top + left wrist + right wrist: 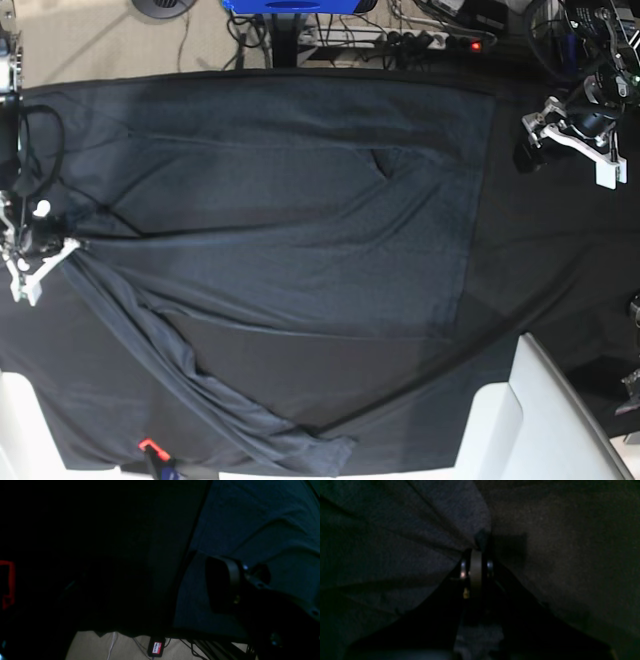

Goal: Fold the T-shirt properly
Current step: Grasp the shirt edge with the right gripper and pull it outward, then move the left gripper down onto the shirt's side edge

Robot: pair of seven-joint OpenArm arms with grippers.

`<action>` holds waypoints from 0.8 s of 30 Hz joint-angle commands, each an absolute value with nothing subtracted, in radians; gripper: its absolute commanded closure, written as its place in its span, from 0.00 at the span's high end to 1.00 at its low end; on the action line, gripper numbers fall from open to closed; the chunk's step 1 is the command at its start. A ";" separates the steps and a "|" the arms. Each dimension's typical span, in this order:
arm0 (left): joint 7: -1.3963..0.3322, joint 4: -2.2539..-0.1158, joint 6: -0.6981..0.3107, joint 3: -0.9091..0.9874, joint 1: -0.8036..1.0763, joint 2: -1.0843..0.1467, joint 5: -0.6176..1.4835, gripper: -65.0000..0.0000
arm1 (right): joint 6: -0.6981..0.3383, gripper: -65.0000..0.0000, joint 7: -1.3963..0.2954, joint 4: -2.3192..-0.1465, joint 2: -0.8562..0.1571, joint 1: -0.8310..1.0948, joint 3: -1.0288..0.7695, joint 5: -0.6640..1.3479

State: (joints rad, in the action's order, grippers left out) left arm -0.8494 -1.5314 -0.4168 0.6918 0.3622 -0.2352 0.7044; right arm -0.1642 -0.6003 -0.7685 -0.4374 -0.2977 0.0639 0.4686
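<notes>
As seen from the left wrist: left gripper (225, 585) open above tablecloth, beside T-shirt's edge.
Right wrist: right gripper (476, 552) clamped on shirt edge. Base: shirt spread along black tablecloth (560, 300), lying rightward from right gripper, the nearer arm.

A robotics lab: cloth-draped table (560, 250), tangled cables (390, 35), power strip (440, 42) on carpet.
</notes>
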 commanded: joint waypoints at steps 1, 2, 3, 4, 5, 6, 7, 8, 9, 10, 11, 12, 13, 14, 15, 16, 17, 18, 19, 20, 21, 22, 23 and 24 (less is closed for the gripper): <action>-0.832 -1.546 -0.420 0.696 0.358 -0.251 0.719 0.84 | -0.157 0.01 -0.602 -0.802 -0.460 -0.320 0.061 0.469; -0.832 -1.546 -0.420 0.696 0.358 -0.251 0.719 0.84 | -0.157 0.01 -0.624 -0.814 -0.460 -0.320 0.061 0.469; -0.832 -1.546 -0.420 0.696 0.358 -0.251 0.719 0.84 | -0.157 0.01 -0.644 -0.826 -0.460 -0.320 0.061 0.469; -0.832 -1.546 -0.420 0.696 0.358 -0.251 0.719 0.84 | -0.157 0.01 -0.656 -0.837 -0.460 -0.320 0.059 0.469; -0.832 -1.546 -0.420 0.696 0.358 -0.251 0.719 0.84 | -0.157 0.01 -0.665 -0.851 -0.460 -0.320 0.059 0.469; -0.832 -1.546 -0.420 0.696 0.358 -0.251 0.719 0.84 | -0.157 0.01 -0.670 -0.860 -0.460 -0.320 0.059 0.469; -0.832 -1.546 -0.420 0.696 0.358 -0.251 0.719 0.84 | -0.157 0.02 -0.671 -0.865 -0.460 -0.321 0.059 0.469; -0.832 -1.546 -0.420 0.696 0.358 -0.251 0.719 0.84 | -0.157 0.05 -0.671 -0.866 -0.460 -0.321 0.059 0.469; -0.832 -1.546 -0.420 0.696 0.358 -0.251 0.719 0.84 | -0.157 0.09 -0.671 -0.866 -0.460 -0.321 0.061 0.469; -0.832 -1.546 -0.420 0.696 0.358 -0.251 0.719 0.84 | -0.157 0.18 -0.671 -0.866 -0.460 -0.321 0.061 0.469; -0.832 -1.546 -0.420 0.696 0.360 -0.251 0.719 0.84 | -0.156 0.26 -0.670 -0.866 -0.460 -0.321 0.061 0.469; -0.832 -1.546 -0.420 0.696 0.360 -0.251 0.719 0.84 | -0.156 0.31 -0.667 -0.866 -0.460 -0.321 0.059 0.469; -0.832 -1.546 -0.420 0.696 0.360 -0.251 0.719 0.84 | -0.156 0.36 -0.665 -0.866 -0.460 -0.321 0.059 0.469; -0.832 -1.546 -0.420 0.696 0.360 -0.251 0.719 0.84 | -0.156 0.40 -0.664 -0.866 -0.460 -0.321 0.059 0.469; -0.832 -1.546 -0.420 0.696 0.360 -0.251 0.719 0.84 | -0.156 0.41 -0.664 -0.866 -0.460 -0.321 0.058 0.469; -0.832 -1.546 -0.420 0.696 0.360 -0.251 0.719 0.84 | -0.156 0.41 -0.664 -0.866 -0.460 -0.321 0.056 0.469; -0.832 -1.546 -0.420 0.696 0.360 -0.251 0.719 0.84 | -0.156 0.41 -0.664 -0.866 -0.460 -0.321 0.053 0.469; -0.832 -1.546 -0.420 0.696 0.360 -0.251 0.719 0.84 | -0.156 0.41 -0.662 -0.866 -0.461 -0.321 0.053 0.469; -0.832 -1.546 -0.420 0.696 0.360 -0.251 0.719 0.84 | -0.156 0.41 -0.662 -0.866 -0.461 -0.321 0.053 0.469; -0.832 -1.546 -0.420 0.696 0.360 -0.251 0.719 0.84 | -0.156 0.41 -0.659 -0.866 -0.461 -0.321 0.053 0.469; -0.832 -1.546 -0.420 0.696 0.360 -0.251 0.719 0.84 | -0.156 0.41 -0.651 -0.865 -0.461 -0.321 0.053 0.469; -0.832 -1.546 -0.420 0.696 0.360 -0.251 0.719 0.84 | -0.156 0.41 -0.639 -0.863 -0.463 -0.321 0.053 0.469; -0.832 -1.546 -0.420 0.696 0.360 -0.251 0.719 0.84 | -0.156 0.41 -0.627 -0.862 -0.463 -0.321 0.053 0.469; -0.832 -1.546 -0.420 0.696 0.360 -0.251 0.719 0.84 | -0.156 0.41 -0.621 -0.860 -0.467 -0.321 0.053 0.469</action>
